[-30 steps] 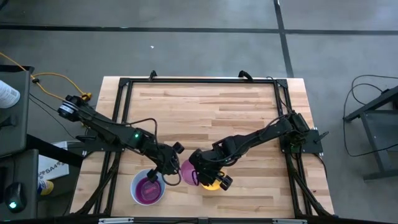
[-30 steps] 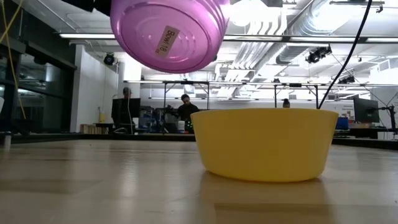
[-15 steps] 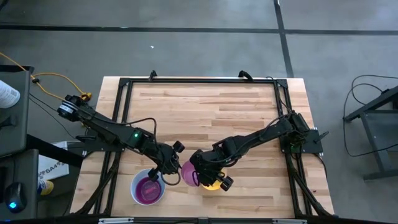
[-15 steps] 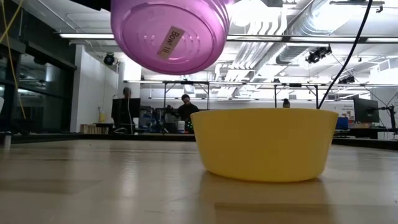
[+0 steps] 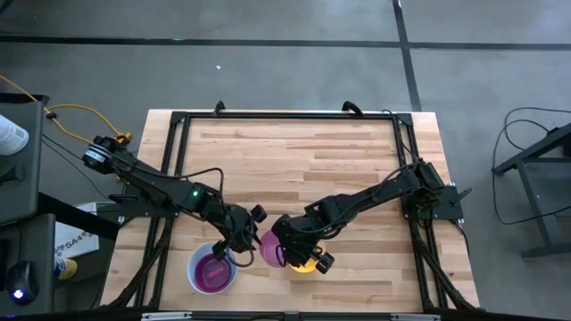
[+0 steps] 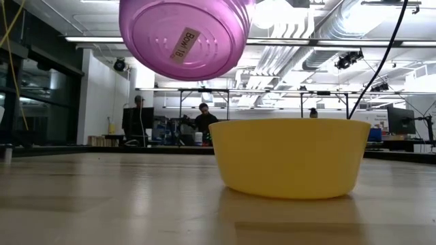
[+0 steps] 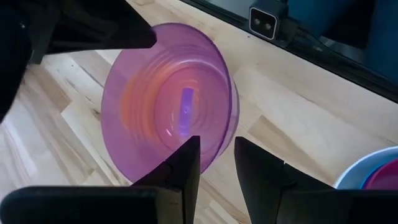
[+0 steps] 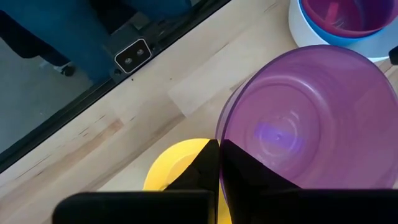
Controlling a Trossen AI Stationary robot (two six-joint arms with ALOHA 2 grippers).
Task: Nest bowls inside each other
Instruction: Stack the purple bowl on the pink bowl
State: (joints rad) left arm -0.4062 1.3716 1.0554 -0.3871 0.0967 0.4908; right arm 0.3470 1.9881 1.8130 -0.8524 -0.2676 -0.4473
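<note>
Right end effector [image 5: 284, 254]: closed on purple bowl [image 5: 270, 249] rim, bowl airborne, tilted, beside yellow bowl [image 6: 291, 157] on desk [image 5: 294, 152] | Left end effector [image 5: 244, 241]: parted, empty, between purple bowl and white-blue stack [image 5: 212, 267] | Step: level bowl, centre above receiving bowl, lower before release.

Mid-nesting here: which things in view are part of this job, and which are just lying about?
Job: purple bowl held by right gripper; yellow bowl; white bowl with bowls nested inside.
Lying about: table-edge camera; yellow cable; people in the background.
</note>
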